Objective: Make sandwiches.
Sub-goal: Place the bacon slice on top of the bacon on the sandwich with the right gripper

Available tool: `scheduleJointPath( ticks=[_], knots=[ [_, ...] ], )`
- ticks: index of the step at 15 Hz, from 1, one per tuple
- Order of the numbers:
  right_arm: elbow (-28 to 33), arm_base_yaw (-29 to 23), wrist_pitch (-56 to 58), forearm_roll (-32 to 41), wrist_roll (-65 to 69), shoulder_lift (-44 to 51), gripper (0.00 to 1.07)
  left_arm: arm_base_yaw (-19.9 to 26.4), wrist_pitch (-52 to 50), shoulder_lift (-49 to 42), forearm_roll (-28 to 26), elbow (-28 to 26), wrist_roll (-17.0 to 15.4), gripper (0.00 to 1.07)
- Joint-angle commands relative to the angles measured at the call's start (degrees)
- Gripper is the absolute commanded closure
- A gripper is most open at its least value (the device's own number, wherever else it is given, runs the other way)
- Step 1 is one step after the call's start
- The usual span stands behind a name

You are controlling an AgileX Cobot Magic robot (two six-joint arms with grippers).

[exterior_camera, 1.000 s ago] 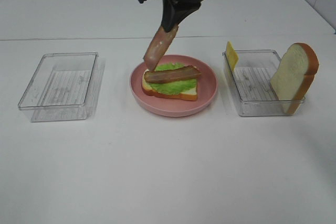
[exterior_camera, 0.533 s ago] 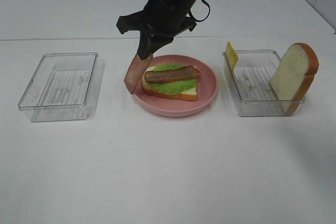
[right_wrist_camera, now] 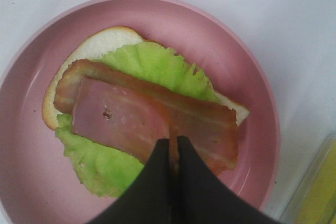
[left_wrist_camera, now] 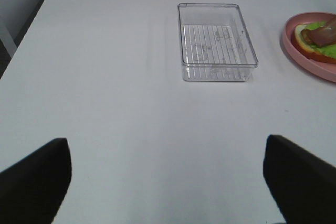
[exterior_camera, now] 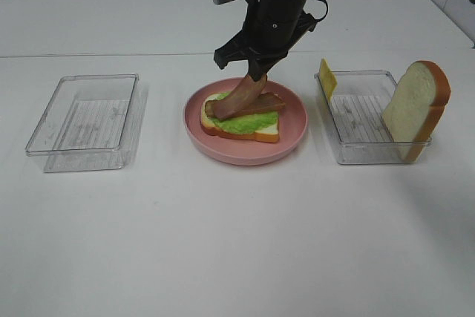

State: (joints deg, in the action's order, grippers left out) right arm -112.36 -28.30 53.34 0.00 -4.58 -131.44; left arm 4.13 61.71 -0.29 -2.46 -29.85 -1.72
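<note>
Right gripper [exterior_camera: 257, 72], above the plate: jaws clenched on one end of a bacon strip [exterior_camera: 243, 97], which slants down from the fingertips. Its free end lies on the open sandwich, across the flat bacon strip [exterior_camera: 272, 102]. In the right wrist view the held strip is pinkish-brown with a small dark spot and overlaps the redder, streaked strip beneath.

Open sandwich, about in the middle of the round pink plate [exterior_camera: 295, 125] at the middle of the table [exterior_camera: 223, 243]: a bottom bread slice [exterior_camera: 261, 134], white with an orange-brown crust, then a frilly green lettuce leaf [exterior_camera: 249, 122] that hangs over the bread edges, then the bacon.

Right tray [exterior_camera: 355, 131], clear plastic, beside the plate on the right: holds a second bread slice [exterior_camera: 417, 105] standing on edge against its right wall, and a yellow cheese slice [exterior_camera: 326, 78] upright at its far-left corner.

Left tray [exterior_camera: 85, 120], clear plastic, left of the plate and apart from it.

Left gripper [left_wrist_camera: 165, 142]: jaws spread wide, nothing between them, over bare table.

Count: two bacon strips, two bread slices, one lettuce leaf, one cheese slice, one plate, two trays.
</note>
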Motion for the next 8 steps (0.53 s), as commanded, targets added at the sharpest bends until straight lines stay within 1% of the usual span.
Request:
scheduleJointPath(
  ticks=[1, 2, 3, 4, 5, 6, 7, 8],
  knots=[
    [-0.11, 0.06, 0.34, 0.00, 0.92, -2.35, 1.07, -0.29, -0.17, -0.97, -0.46, 0.11, 0.06, 0.16],
    [-0.11, 0.06, 0.46, 0.00, 1.55, -2.52, 1.07, -0.29, -0.17, -0.97, -0.46, 0.11, 0.06, 0.16],
    [-0.11, 0.06, 0.52, -0.80, 2.29, -2.98, 1.05, -0.29, -0.17, -0.97, -0.46, 0.11, 0.06, 0.16],
    [-0.11, 0.06, 0.46, -1.49, 2.29, -3.15, 0.90, -0.29, -0.17, -0.97, -0.46, 0.11, 0.06, 0.16],
    [-0.11, 0.06, 0.29, -2.58, 2.29, -3.15, 0.44, -0.29, -0.17, -0.97, -0.46, 0.11, 0.06, 0.16],
    [-0.11, 0.06, 0.52, -3.55, 2.29, -2.92, 0.18, -0.29, -0.17, -0.97, -0.46, 0.11, 0.06, 0.16],
    [-0.23, 0.06, 0.86, -4.07, 2.29, -2.75, 0.09, -0.29, -0.17, -0.97, -0.46, 0.11, 0.06, 0.16],
    [-1.20, -0.06, 4.01, -5.39, 2.01, -1.83, 0.08, -0.29, -0.17, -0.97, -0.46, 0.11, 0.06, 0.16]
  ],
)
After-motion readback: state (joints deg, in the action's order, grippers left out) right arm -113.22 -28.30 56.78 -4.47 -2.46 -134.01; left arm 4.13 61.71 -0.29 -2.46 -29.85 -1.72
